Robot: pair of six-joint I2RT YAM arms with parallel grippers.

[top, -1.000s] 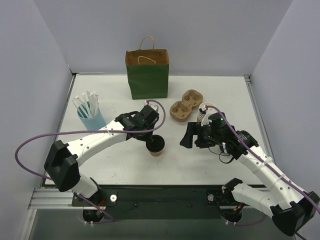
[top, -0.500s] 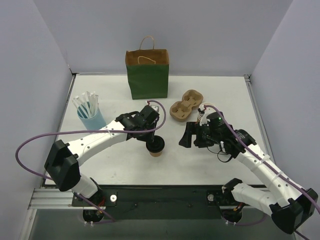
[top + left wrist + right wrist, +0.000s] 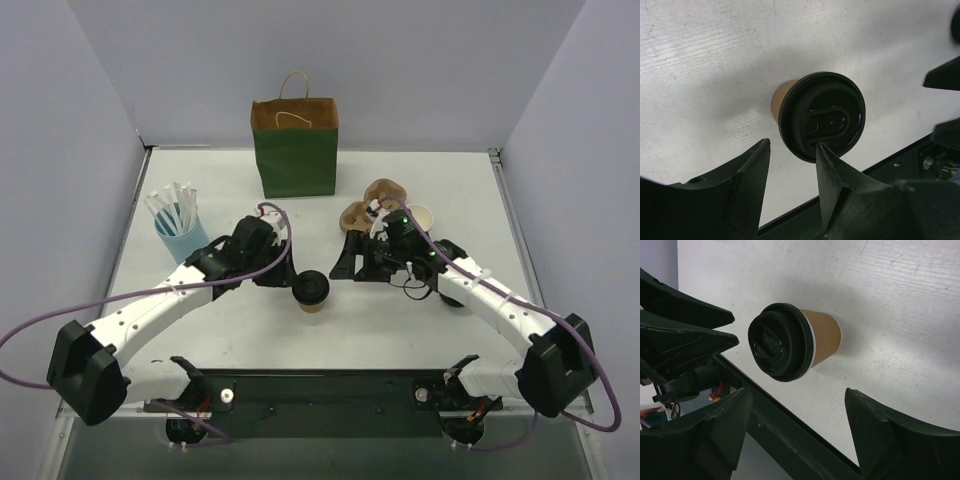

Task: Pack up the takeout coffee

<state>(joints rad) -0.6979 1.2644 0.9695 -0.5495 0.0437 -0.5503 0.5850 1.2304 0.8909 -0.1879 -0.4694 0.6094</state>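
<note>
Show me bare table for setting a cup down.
Free: the back right corner, between the green bag and the right edge of the table; the near strip in front of the takeout coffee. Crowded: the middle, where the left gripper and right gripper flank the coffee, cup carrier behind.

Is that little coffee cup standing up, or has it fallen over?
Upright: the takeout coffee stands on its base on the table, with its lidded end facing up.
</note>
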